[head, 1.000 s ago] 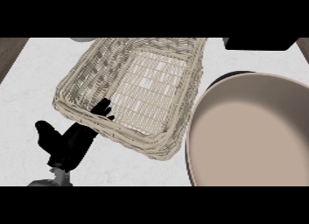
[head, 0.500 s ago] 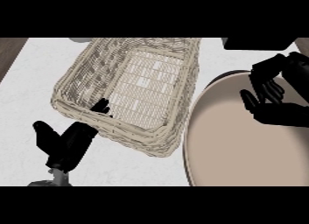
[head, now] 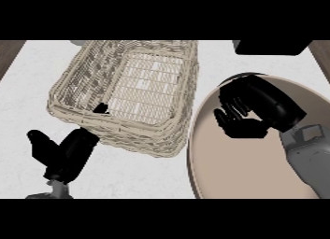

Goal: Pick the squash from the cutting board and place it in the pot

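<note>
Hovering over the pot (head: 216, 172), the right hand (head: 254, 112) is seen with fingers curled around nothing visible, while the left hand (head: 64, 151) is holding the near rim of the wicker basket (head: 136, 140).

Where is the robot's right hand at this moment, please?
In the head view, the right hand is at the right side, over the big round pot, just right of the wicker basket.

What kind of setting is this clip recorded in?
Probably a kitchen counter: a pale, marbled worktop carries a woven wicker basket and a large round beige vessel, likely a pot, with the right hand over it.
</note>
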`<state>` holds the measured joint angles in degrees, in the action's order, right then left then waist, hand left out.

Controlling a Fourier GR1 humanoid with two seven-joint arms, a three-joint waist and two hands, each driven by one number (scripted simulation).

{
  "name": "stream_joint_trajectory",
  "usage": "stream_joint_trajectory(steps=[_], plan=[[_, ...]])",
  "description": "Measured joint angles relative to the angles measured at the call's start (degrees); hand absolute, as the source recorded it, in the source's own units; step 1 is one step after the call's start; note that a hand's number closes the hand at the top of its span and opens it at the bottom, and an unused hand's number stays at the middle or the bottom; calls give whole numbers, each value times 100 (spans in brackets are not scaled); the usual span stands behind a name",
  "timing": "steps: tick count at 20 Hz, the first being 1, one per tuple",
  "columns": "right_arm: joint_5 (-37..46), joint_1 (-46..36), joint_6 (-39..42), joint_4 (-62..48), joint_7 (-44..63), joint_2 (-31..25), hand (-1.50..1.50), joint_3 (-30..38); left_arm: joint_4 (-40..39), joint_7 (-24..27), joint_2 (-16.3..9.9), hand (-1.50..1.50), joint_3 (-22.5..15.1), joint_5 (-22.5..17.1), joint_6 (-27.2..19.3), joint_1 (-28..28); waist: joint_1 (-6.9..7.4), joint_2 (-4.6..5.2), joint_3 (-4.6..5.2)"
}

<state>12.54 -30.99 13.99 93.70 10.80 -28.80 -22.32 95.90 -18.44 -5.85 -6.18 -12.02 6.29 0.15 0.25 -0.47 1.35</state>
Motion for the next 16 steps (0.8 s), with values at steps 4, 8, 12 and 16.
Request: stream_joint_trajectory(steps=[4, 8, 12, 16], plan=[[-574, 69, -213, -291, 65, 153, -150, -192, -67, -40, -46, 0, 65, -14, 36, -106, -15, 2, 54], [-1153, 97, -474, -506, -80, 212, -150, -304, -63, -16, -49, 0, 58, -30, 82, -70, 3, -8, 100], [-1565, 16, -811, -631, -241, 256, -150, -317, -134, 0, -66, 0, 106, -1, 82, -119, -7, -29, 120], [-1884, 14, -1180, -826, -579, 233, -150, -294, -118, -10, -25, 0, 103, -10, 74, -104, -5, -16, 99]])
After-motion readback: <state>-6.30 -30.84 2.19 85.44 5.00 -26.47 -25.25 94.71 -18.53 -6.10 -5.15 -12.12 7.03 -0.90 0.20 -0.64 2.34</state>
